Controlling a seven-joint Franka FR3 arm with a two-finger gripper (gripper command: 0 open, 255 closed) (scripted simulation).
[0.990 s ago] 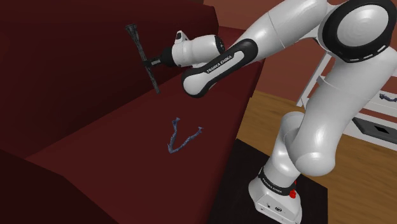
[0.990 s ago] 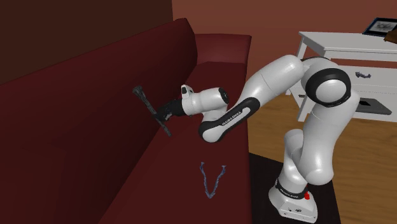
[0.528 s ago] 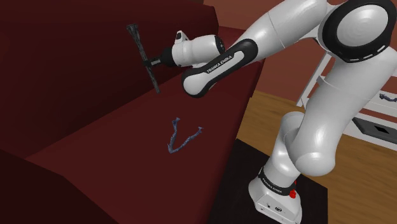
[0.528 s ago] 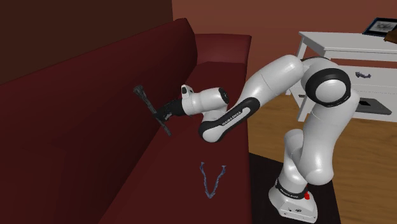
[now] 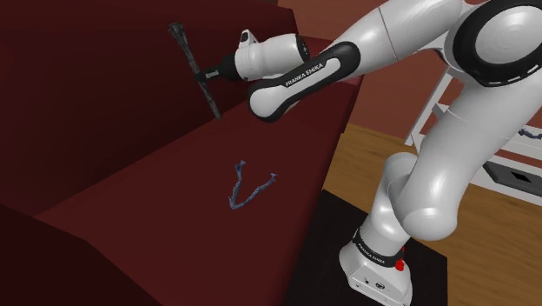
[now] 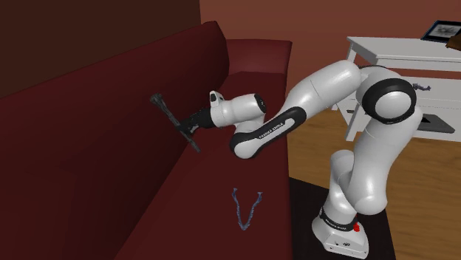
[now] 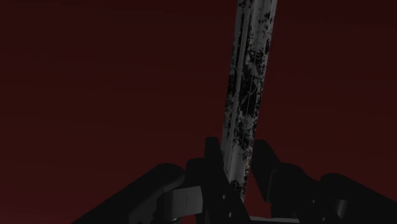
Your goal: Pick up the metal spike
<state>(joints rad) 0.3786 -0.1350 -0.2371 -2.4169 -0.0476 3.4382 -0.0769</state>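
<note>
The metal spike (image 5: 194,68) is a long dark grey rod with a flared head at its upper end, speckled with black in the wrist view (image 7: 245,95). It hangs in the air in front of the dark red sofa backrest (image 5: 87,96), its tip just above the seat. My gripper (image 5: 208,76) is shut on its middle and points at the backrest. In the second exterior view the spike (image 6: 174,122) slants from upper left to lower right, with the gripper (image 6: 189,128) clasping it. In the wrist view the two black fingers (image 7: 213,159) grip the rod from both sides.
A small blue-grey V-shaped object (image 5: 246,188) lies on the sofa seat (image 5: 174,209), below the arm. A white side table (image 6: 403,55) stands beyond the sofa on a wooden floor (image 6: 421,185). My stand (image 5: 378,269) sits at the sofa's front edge.
The gripper has lifted the spike a little higher and toward the shoulder view's left, with the forearm rising. The V-shaped object has not moved.
</note>
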